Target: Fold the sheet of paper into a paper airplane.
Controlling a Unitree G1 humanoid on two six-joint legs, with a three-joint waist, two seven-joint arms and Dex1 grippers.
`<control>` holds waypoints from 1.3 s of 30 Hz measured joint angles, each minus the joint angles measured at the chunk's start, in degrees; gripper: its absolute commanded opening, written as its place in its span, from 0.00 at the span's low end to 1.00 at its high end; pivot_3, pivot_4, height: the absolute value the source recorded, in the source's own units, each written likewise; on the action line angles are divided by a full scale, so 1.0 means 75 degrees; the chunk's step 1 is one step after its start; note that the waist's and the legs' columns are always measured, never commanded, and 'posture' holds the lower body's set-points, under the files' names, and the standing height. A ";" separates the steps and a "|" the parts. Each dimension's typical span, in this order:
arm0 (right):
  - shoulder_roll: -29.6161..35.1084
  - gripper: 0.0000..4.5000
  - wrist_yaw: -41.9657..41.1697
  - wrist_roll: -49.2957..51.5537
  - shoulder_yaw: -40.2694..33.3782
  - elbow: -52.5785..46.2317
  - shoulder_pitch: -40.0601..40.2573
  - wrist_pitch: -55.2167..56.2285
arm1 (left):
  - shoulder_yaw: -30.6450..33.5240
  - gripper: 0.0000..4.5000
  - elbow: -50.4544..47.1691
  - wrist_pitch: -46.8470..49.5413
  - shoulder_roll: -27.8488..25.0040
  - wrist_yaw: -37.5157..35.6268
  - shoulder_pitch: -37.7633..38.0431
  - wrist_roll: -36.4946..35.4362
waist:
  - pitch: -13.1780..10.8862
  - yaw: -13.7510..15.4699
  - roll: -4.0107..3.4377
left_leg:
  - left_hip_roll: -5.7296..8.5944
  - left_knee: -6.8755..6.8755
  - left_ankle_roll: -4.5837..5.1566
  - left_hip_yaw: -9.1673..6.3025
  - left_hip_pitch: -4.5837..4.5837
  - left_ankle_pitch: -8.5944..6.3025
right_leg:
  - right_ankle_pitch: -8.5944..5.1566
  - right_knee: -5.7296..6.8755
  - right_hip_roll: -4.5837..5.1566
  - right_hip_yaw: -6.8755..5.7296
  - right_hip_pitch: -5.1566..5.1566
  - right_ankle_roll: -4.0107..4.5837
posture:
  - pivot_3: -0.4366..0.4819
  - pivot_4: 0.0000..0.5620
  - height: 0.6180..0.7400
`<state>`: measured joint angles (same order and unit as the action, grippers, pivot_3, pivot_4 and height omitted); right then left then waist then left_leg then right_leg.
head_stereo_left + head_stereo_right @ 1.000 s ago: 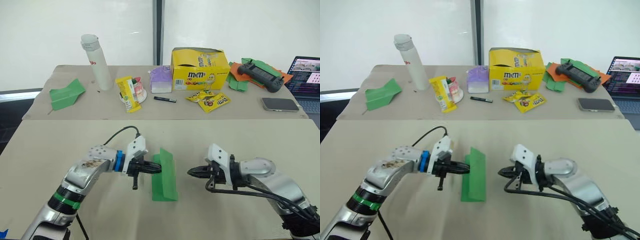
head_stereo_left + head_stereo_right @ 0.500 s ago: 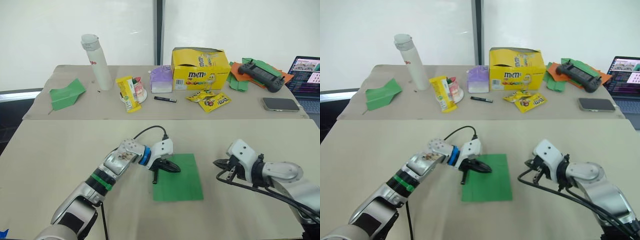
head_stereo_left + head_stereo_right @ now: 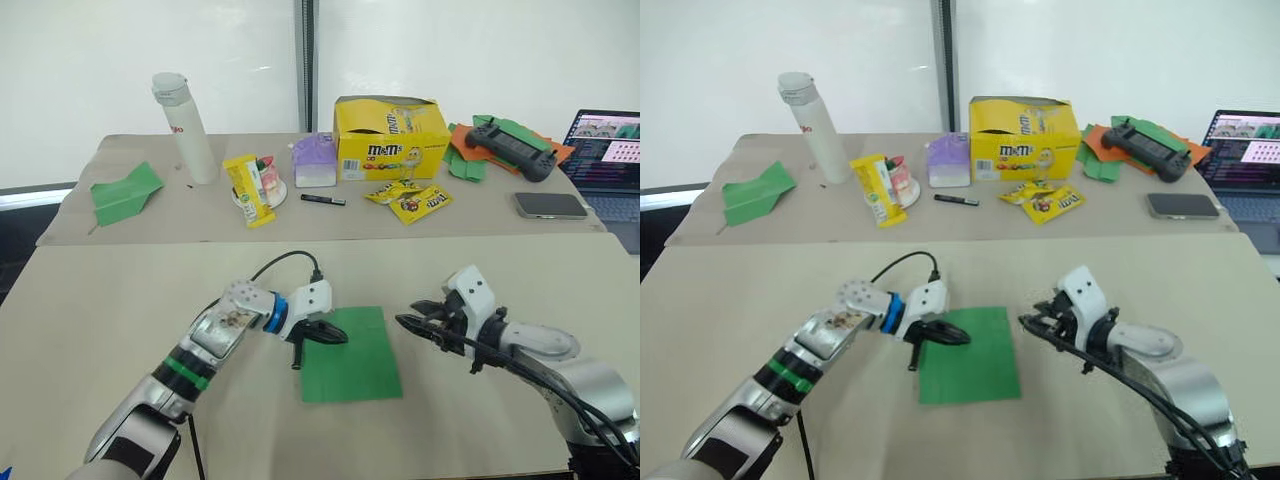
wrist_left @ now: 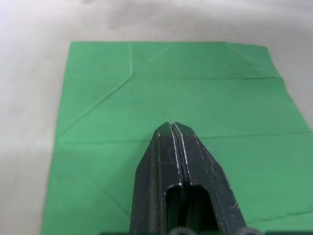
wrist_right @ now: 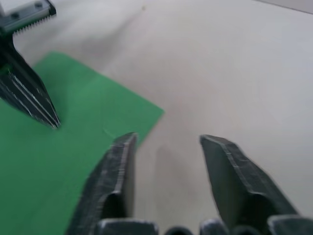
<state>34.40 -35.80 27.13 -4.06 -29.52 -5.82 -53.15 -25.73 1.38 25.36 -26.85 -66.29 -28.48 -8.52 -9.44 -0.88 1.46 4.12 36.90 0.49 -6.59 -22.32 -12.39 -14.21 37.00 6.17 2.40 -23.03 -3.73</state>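
Note:
The sheet of paper [image 3: 352, 357] is bright green and lies flat on the near table, with faint crease lines across it [image 4: 146, 88]. My left gripper [image 3: 338, 336] is shut, and its tips sit on the sheet's upper left part; it holds nothing. In the left wrist view the shut left gripper [image 4: 172, 125] points across the green surface. My right gripper [image 3: 404, 322] is open, just off the sheet's right edge, with only bare table between its fingers [image 5: 122, 147]. The paper airplane is on the far table at the left.
On the far table stand a white bottle [image 3: 185, 125], a yellow candy box [image 3: 390, 138], snack packets [image 3: 415, 200], a purple carton [image 3: 314, 160], a phone [image 3: 550, 205] and a gamepad [image 3: 510, 135] on crumpled papers. A broad green paper dart [image 3: 125, 190] lies far left, a laptop [image 3: 610, 150] far right.
The sheet, standing up folded a second ago, now lies flat. My left gripper followed it down, still shut. The right gripper has opened and moved in towards the sheet's right edge.

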 measured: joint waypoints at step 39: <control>-0.1373 0.81 0.0644 0.2077 -0.0183 0.1555 -0.1338 -0.2473 | 0.0882 0.00 -0.2225 0.1973 -0.0649 0.1573 0.1748 -0.1003 | 0.0023 -0.0005 -0.0018 | -0.0008 -0.0012 0.0002 0.0010 0.0022 -0.0002 | 0.0000 0.0002 -0.0008 0.0007 0.0008 0.0003 | 0.48 0.27 1.00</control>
<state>24.10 -30.97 42.70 -5.43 -17.85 -15.85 -71.70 -19.12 -15.31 40.16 -31.72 -54.49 -15.37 -16.05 -9.27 -0.92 1.33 4.06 36.81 0.50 -6.51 -22.15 -12.41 -14.22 37.01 6.11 2.45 -22.98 -3.70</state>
